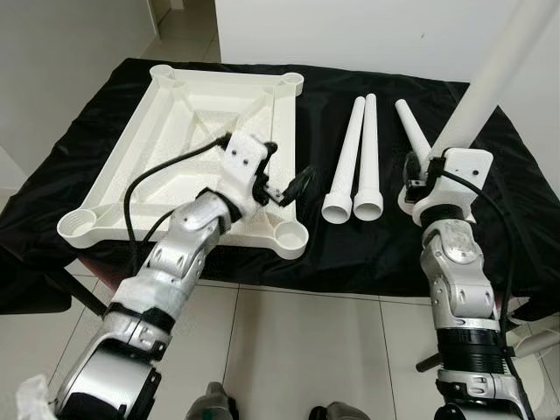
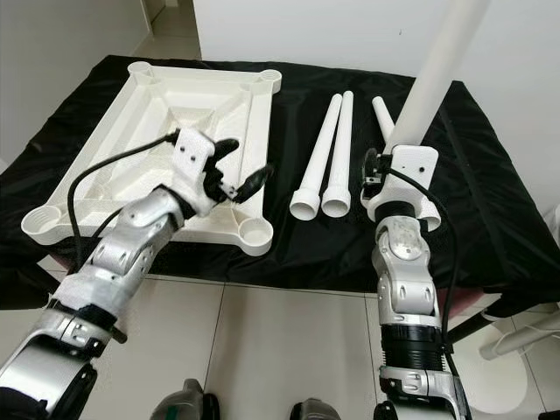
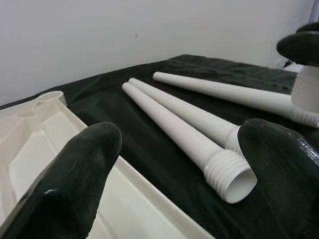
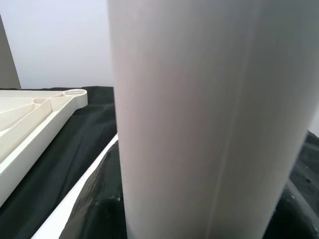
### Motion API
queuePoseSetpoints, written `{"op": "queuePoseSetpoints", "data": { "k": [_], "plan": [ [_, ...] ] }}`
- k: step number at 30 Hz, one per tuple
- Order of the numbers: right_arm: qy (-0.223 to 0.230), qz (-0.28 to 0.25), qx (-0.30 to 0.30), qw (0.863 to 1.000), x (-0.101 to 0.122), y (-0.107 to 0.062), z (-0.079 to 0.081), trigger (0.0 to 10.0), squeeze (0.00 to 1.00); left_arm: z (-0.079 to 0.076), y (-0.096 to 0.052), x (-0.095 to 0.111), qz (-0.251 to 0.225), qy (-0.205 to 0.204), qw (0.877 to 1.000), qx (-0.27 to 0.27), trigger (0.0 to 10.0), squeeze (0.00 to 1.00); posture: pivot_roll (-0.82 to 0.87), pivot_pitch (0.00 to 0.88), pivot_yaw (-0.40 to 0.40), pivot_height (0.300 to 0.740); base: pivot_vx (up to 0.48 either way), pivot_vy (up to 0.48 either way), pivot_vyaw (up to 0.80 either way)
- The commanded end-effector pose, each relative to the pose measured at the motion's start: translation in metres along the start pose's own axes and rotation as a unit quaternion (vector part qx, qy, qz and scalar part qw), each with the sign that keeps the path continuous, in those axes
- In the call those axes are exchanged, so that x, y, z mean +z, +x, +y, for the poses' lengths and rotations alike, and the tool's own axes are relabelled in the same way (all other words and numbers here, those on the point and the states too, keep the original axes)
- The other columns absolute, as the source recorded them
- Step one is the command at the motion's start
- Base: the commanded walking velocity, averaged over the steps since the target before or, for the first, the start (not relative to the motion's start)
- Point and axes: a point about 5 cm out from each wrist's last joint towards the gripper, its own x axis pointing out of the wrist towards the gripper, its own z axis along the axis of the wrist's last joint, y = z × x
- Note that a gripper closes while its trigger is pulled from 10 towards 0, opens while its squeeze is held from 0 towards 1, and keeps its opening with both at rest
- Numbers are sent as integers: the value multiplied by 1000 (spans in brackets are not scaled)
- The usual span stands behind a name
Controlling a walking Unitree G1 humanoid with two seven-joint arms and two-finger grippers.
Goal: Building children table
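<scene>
White table leg clamped in my right hand.
It rises from my hand, tilted up and rightward; my left hand gapes beside the upturned table top.

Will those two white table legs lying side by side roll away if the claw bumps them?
Probably a little. The two table legs are round and smooth, so a nudge could roll them, though the black cloth may slow them. They taper, so they would likely curve rather than roll straight. They look stiff, hollow plastic, likely light.
</scene>
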Motion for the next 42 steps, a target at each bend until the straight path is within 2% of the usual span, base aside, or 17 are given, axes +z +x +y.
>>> {"op": "queuePoseSetpoints", "data": {
  "k": [1, 3, 4, 10, 20, 23, 25, 26, 27, 28, 29, 31, 34, 38, 40, 41, 42],
  "plan": [
    [-7, -6, 1, 1000, 3, -2, -5, 10000, 0, -9, -16, -2, 5, 2, 991, -132, 10000, 0, 13, 0, -18, 740, 0, 0, 0],
    [-10, -6, 1, 1000, 3, -3, -6, 10000, 0, -8, -22, -3, 9, -7, 989, -151, 10000, 0, 13, 0, -18, 740, 0, 0, 0],
    [-14, -3, 1, 1000, 2, -4, -8, 10000, 0, -9, -38, -8, 30, -6, 979, -202, 10000, 0, 14, 0, -19, 740, 0, 0, 0],
    [-14, -3, 3, 1000, 2, -6, -9, 10000, 0, -7, -51, -15, 57, -3, 970, -236, 10000, 0, 15, 0, -19, 740, 0, 0, 0],
    [-13, -21, 26, 999, 6, -12, -3, 10000, 0, 6, -64, -25, 88, 17, 971, -220, 10000, 0, 10, 0, -3, 740, 0, 0, 0],
    [-14, -19, 21, 999, 4, -15, -5, 10000, 0, 18, -74, -32, 116, 34, 970, -208, 10000, 0, 9, 0, 2, 740, 0, 0, 0],
    [-16, -16, 13, 1000, 1, -19, -10, 10000, 0, 43, -75, -37, 143, 52, 980, -127, 10000, 0, 15, 0, 9, 740, 0, 0, 0],
    [-16, -16, 13, 1000, 1, -19, -10, 10000, 0, 43, -75, -37, 143, 52, 980, -127, 10000, 0, 15, 0, 9, 740, 0, 0, 0],
    [-15, -15, 11, 1000, 0, -21, -11, 10000, 0, 51, -74, -35, 138, 64, 984, -91, 10000, 0, 15, 0, 9, 740, 0, 0, 0],
    [-13, -15, 11, 1000, -1, -22, -11, 10000, 0, 62, -68, -34, 144, 45, 988, -40, 10000, 0, 17, 0, 13, 740, 0, 0, 0],
    [-13, -15, 11, 1000, -1, -22, -11, 10000, 0, 62, -68, -34, 144, 45, 988, -40, 10000, 0, 17, 0, 13, 740, 0, 0, 0],
    [-13, -15, 16, 1000, -2, -25, -9, 10000, 0, 74, -60, -31, 145, 37, 988, 34, 10000, 0, 17, 0, 13, 740, 0, 0, 0],
    [-12, -16, 18, 1000, -4, -29, -7, 10000, 0, 78, -56, -31, 143, 19, 987, 73, 10000, 0, 11, 0, 10, 740, 0, 0, 0],
    [-7, -16, 17, 1000, -4, -31, -6, 10000, 0, 78, -54, -31, 139, 6, 987, 83, 10000, 0, 11, 0, 10, 740, 0, 0, 0],
    [7, -18, 3, 1000, -5, -38, -4, 10000, 0, 79, -48, -25, 95, -37, 986, 129, 10000, 0, 11, 0, 7, 740, 0, 0, 0],
    [7, -18, 3, 1000, -5, -38, -4, 10000, 0, 79, -48, -25, 95, -37, 986, 129, 10000, 0, 11, 0, 7, 740, 0, 0, 0],
    [4, -19, 2, 1000, -7, -42, -2, 10000, 0, 78, -45, -23, 72, -58, 984, 150, 10000, 0, 11, 0, -3, 740, 0, 0, 0]
  ]
}}
